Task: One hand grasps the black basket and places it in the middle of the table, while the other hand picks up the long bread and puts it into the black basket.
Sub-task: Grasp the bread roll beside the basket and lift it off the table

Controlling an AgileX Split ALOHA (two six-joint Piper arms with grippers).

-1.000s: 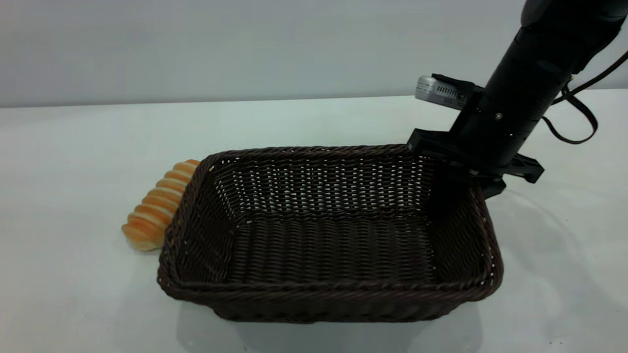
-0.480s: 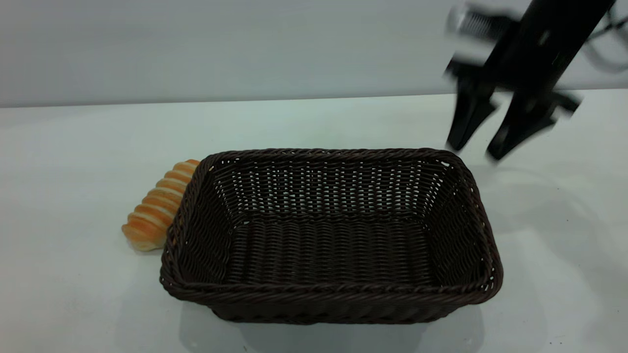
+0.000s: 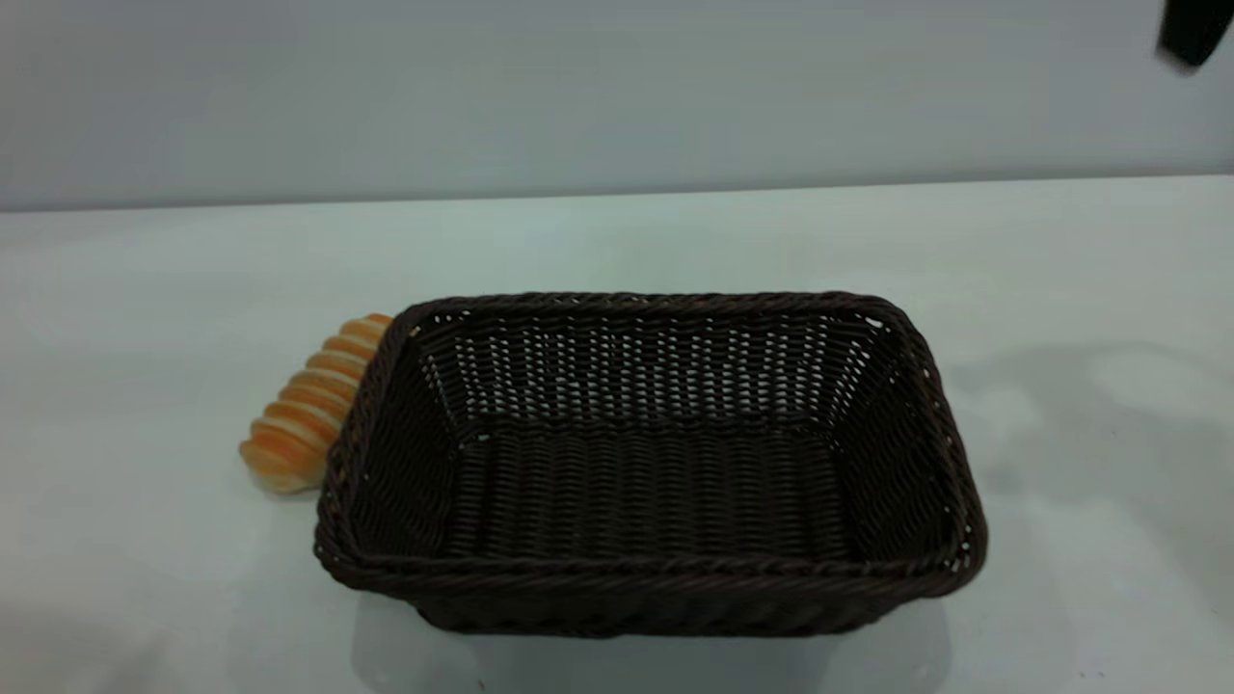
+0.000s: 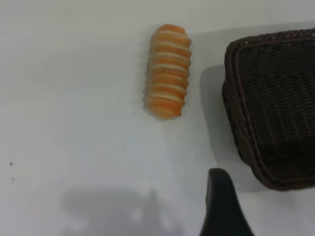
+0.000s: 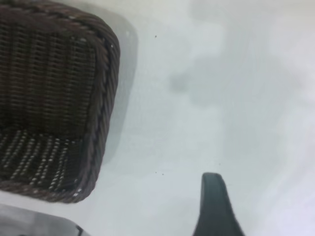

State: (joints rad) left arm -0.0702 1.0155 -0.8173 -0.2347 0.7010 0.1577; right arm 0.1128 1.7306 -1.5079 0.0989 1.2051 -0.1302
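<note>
While the black basket (image 3: 651,463) sits unheld mid-counter, the long bread (image 3: 308,405) lies outside it.

Bread rests on the counter (image 3: 145,318) just beside the basket's left wall, possibly touching. Right gripper (image 3: 1193,29) is raised far right; left gripper (image 4: 224,204) hovers above the counter near the bread. Jaws' state cannot be told for either.

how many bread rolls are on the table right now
1. The long bread lies on the white table, outside the black basket, beside its left end. The basket's inside shows no other roll; none is seen elsewhere.
</note>
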